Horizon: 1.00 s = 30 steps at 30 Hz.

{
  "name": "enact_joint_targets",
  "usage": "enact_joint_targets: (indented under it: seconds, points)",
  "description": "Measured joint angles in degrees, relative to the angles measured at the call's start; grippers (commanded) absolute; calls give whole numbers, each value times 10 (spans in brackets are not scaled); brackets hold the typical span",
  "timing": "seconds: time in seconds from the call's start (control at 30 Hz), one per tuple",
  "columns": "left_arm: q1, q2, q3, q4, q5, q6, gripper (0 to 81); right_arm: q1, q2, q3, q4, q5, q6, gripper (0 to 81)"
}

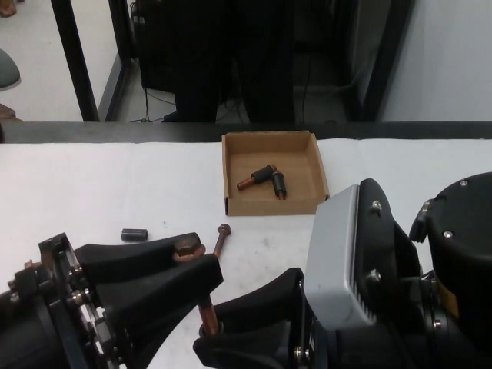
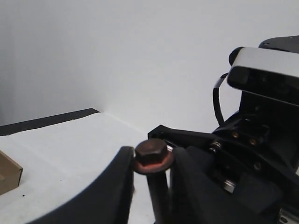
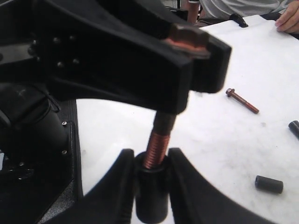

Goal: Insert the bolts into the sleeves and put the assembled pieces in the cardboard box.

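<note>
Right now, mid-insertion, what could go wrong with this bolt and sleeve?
The bolt is only partly into the sleeve, threads exposed; slight misalignment between the left claw and right claw could jam it. The left claw pinches just under the head, so pushing might make the bolt slip. The loose bolt on the table is too far below to get knocked.

Both arms (image 1: 461, 254) are matte black, with thick, smoothly curved black fingers (image 1: 146, 265). A pale grey camera housing (image 1: 332, 246) sits on the right wrist, small silver screws (image 1: 374, 206) beside it; a thin black cable (image 2: 217, 100) loops alongside
</note>
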Motion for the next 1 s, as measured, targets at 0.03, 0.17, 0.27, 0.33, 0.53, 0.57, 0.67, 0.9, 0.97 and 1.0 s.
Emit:
enact_joint_targets:
  seconds: [0.03,0.17,0.27,0.33,0.53,0.57,0.67,0.9,0.97,1.0]
  points:
    - [-1,0,0,0,0,2,8,0,0,0,0,2,0,3]
    - [-18,0,0,0,-8,39,8,-7,0,0,5,1,25,3]
    - [-38,0,0,0,-20,58,8,-10,0,0,7,-2,34,3]
    - [-46,3,0,0,-34,72,8,-13,0,0,8,-2,39,3]
    - [-91,25,0,-5,-76,82,8,-14,0,0,-18,-5,41,3]
    - [-101,30,0,-12,-89,82,8,-14,0,0,-21,-4,41,3]
    - [-114,33,0,-21,-114,79,8,-14,0,0,-26,-4,41,3]
    - [-117,33,0,-34,-126,55,8,-15,0,-3,-30,-4,41,3]
    - [-117,33,0,-34,-126,53,8,-15,0,-3,-33,-4,41,3]
    - [-117,33,0,-34,-126,50,8,-15,0,-3,-34,-4,41,3]
